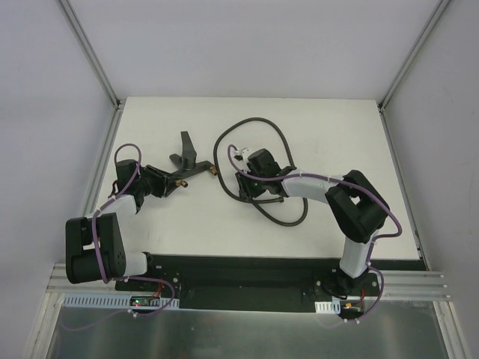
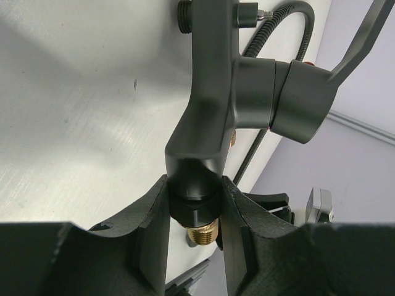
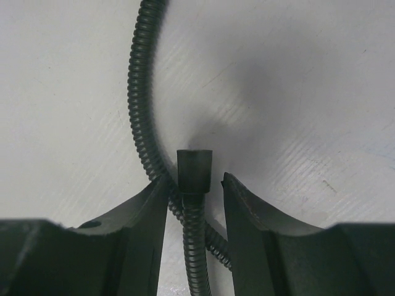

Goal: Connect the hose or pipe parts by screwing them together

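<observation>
Right wrist view.
M: State of the right gripper [image 3: 195, 179]?
K: Partly open, holding nothing. The end collar [image 3: 194, 165] of the hose [image 3: 138, 92] stands between its fingers with a slim gap on either side. No brass shows on the collar from here.

M: Hazard at that end?
K: A second run of the same hose crosses beneath the collar, right against the finger on the left of this view. Judgement: if the jaws come together as placed, they could pinch that run along with the collar and seat the end skewed.

M: The other side?
K: Left wrist view: left gripper [image 2: 194, 185] clamped tight on one leg of the forked fitting [image 2: 213, 92]. That leg's brass threaded tip [image 2: 200, 233] pokes out past the pads. Top view puts the fitting left of centre on the table [image 1: 337, 134], with the free brass tip [image 1: 213, 170] aimed toward the hose, near it but apart.

M: What could fail from here?
K: Three things, all estimates.
1. A skewed collar meeting the tip off-axis would cross-thread.
2. The fitting is gripped on a round leg only, so screwing torque could turn it in the jaws.
3. The hose lies in a loop partly under the right arm [image 1: 352, 206]. Twisting may wind the loop, drag the end off line or snag it.
</observation>
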Controlling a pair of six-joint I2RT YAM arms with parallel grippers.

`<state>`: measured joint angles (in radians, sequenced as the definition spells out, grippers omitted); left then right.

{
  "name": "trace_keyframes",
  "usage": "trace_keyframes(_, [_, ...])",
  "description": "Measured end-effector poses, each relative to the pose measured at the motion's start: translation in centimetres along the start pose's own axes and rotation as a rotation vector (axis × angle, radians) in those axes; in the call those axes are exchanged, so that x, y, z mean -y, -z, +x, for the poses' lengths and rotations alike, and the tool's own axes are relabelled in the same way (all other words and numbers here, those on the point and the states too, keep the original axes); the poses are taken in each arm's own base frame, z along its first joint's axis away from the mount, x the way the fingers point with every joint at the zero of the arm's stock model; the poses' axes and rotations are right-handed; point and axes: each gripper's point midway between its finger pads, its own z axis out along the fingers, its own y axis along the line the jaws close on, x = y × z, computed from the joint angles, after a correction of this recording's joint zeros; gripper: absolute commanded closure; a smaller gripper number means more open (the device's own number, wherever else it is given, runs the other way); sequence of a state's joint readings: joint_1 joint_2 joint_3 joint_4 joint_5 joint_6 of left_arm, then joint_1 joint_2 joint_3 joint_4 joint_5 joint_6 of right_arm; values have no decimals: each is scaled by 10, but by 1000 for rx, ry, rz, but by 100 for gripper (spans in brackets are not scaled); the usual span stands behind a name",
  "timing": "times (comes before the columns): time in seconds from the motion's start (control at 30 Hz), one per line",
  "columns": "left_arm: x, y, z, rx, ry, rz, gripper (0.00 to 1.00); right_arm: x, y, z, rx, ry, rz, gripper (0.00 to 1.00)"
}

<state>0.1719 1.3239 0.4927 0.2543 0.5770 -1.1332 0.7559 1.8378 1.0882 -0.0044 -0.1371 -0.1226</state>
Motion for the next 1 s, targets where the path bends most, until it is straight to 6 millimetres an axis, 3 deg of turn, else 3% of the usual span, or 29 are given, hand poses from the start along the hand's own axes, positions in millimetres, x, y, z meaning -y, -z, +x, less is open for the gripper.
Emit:
trace_keyframes(0.23, [0,0,0,0,0,1,100,-1,-5,-8,38,-9,-5,66])
trace_keyframes(1.0, [1,0,0,2,0,5,100,2,-13,-6,83,-56,5,62])
